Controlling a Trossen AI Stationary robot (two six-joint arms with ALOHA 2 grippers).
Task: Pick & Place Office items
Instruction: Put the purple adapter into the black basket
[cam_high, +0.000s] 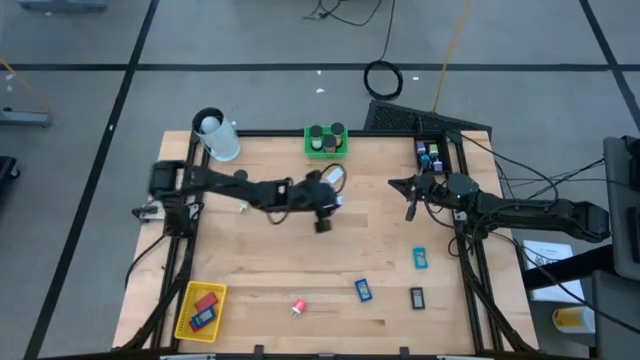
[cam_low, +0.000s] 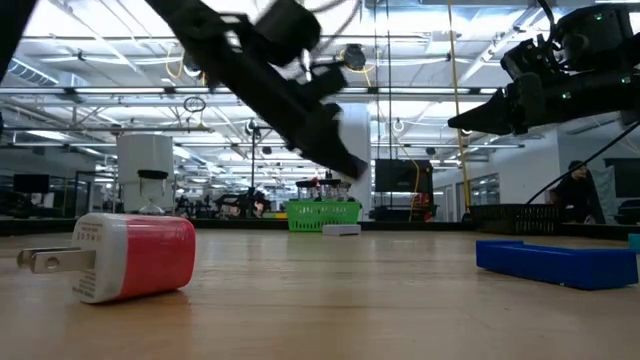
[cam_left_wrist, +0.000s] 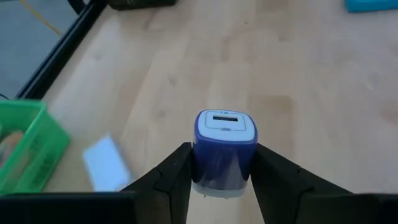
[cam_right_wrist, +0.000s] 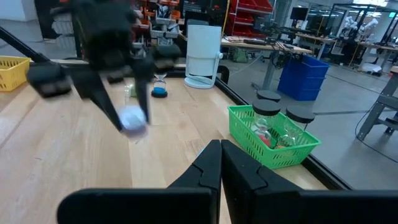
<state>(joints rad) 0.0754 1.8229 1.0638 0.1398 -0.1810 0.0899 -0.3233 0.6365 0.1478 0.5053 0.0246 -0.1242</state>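
Blue-and-white charger block (cam_left_wrist: 224, 146) is pinched between the left gripper (cam_left_wrist: 221, 177) fingers, held above the table just in front of the green basket (cam_high: 326, 142). Its long axis runs along the fingers. The right gripper (cam_right_wrist: 221, 163), pressed together, is held well right of that basket, farther off.

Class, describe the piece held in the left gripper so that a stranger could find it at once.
Start at the green basket on the table's far edge. Just in front of it, the left gripper is shut on a small charger block, blue-sided with a white slotted face, the only piece lifted off the wood.
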